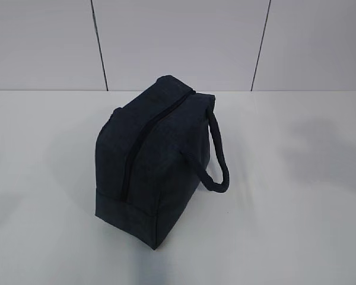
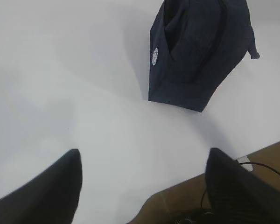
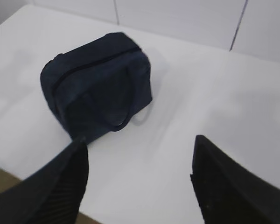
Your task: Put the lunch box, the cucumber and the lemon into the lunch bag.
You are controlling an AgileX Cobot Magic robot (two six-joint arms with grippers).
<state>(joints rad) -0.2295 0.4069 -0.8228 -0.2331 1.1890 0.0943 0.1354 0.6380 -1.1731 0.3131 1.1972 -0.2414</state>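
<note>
The lunch bag (image 1: 157, 160) sits mid-table, upright and alone, its top zipper (image 1: 137, 148) drawn shut along the ridge and one thick strap handle (image 1: 218, 155) looping down the side nearest the right arm. No lunch box, cucumber or lemon shows in any view, so where they are I cannot tell. With the bag zipped, either everything is packed or nothing has begun, and these views don't settle it. If packing lies ahead, the next move calls for finding the zipper pull, holding the fabric steady and opening the top. The left gripper (image 2: 142, 186) hangs back at the table's edge, fingers spread wide, holding nothing. The right gripper (image 3: 140, 182) does likewise, jaws well apart, empty, with the bag beyond them. The table (image 1: 296, 225) is plain white, and behind it stands a pale panelled wall (image 1: 184, 41) with dark seams.
</note>
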